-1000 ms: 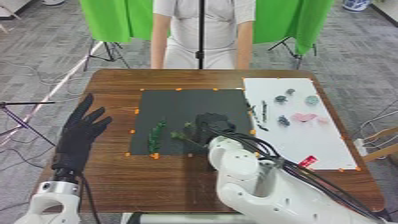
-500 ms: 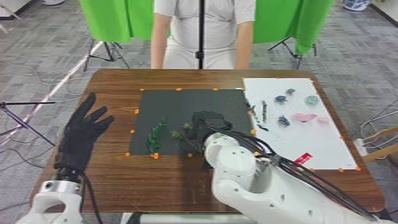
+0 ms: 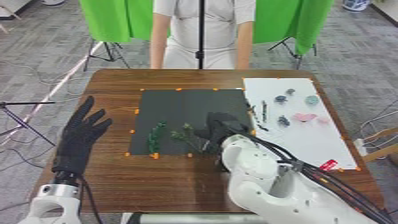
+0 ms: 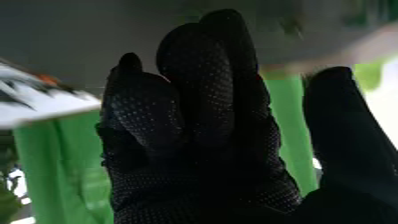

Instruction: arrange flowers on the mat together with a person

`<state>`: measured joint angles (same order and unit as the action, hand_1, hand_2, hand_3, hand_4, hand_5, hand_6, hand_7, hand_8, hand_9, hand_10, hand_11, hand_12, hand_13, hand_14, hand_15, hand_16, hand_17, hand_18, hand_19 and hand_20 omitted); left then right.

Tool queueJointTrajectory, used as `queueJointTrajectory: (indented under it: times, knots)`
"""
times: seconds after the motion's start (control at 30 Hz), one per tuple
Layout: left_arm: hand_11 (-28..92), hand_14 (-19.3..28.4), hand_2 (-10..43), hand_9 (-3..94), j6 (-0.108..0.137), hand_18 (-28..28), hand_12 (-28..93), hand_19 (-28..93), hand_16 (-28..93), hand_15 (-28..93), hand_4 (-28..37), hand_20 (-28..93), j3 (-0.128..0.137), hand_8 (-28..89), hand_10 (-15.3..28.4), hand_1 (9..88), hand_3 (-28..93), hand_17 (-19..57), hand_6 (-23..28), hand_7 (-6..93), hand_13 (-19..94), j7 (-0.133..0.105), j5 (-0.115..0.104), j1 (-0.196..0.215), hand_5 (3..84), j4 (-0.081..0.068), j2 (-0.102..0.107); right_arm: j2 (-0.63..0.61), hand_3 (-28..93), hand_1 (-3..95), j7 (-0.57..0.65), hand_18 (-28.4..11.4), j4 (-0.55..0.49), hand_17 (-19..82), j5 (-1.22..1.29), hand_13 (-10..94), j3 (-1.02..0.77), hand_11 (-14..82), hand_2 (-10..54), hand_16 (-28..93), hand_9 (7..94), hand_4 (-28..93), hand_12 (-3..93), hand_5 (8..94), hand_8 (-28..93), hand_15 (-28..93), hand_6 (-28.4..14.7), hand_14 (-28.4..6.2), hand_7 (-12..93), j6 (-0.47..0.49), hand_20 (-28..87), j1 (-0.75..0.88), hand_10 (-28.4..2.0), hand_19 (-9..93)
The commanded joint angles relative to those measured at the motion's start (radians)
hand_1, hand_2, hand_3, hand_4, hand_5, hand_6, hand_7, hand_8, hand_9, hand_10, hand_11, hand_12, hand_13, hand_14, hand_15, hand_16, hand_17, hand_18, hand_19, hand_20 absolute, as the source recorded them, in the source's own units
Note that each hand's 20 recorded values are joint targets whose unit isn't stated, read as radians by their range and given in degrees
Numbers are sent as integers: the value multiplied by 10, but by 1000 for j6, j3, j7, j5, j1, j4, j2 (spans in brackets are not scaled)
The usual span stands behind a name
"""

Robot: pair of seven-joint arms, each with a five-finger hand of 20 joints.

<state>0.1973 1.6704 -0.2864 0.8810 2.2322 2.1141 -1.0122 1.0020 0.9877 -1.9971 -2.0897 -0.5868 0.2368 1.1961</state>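
- Loose and relaxed at the right hand (image 3: 219, 128), with thumb apart and nothing in its grasp, by the right side of the black mat (image 3: 191, 102).
- Lies just left of that hand, on the mat, as a leafy green sprig (image 3: 182, 135).
- Lies farther left, also on the mat, as a darker green sprig (image 3: 156, 138).
- Spreads to the right over the white sheet (image 3: 306, 145) as dark stems (image 3: 265, 111), gray-blue flowers (image 3: 283, 120), a pale teal flower (image 3: 312, 100) and pink flowers (image 3: 304, 117).
- Spread open beyond the mat's left side, at the left hand (image 3: 78, 142).

Green curtains (image 3: 107, 20) above grey carpet (image 3: 44, 50), blue-and-white pot (image 3: 356, 4) at back right
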Motion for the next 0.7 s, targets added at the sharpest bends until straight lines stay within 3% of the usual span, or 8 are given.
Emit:
queueJointTrajectory:
  times: [0.03,0.7]
  knots:
    - [102,192,37,283,-1,262,125,477,-5,236,-272,8,0,-104,124,228,769,-101,-28,133,242,4,3,-3,231,1,-4,-6,525,287,10,-275,36,246,15,715,19,450,130,211,854,-144,251,808,-105,769,-29,-165,117,24,250,-5,-151,827]
    - [102,192,37,283,-16,261,125,476,-6,238,-264,8,-6,-104,124,232,775,-101,-27,134,243,14,6,-24,231,-13,-14,59,548,262,-63,-273,28,235,21,702,37,456,140,205,838,-153,249,783,-104,774,-32,-171,105,52,266,-8,-155,813]
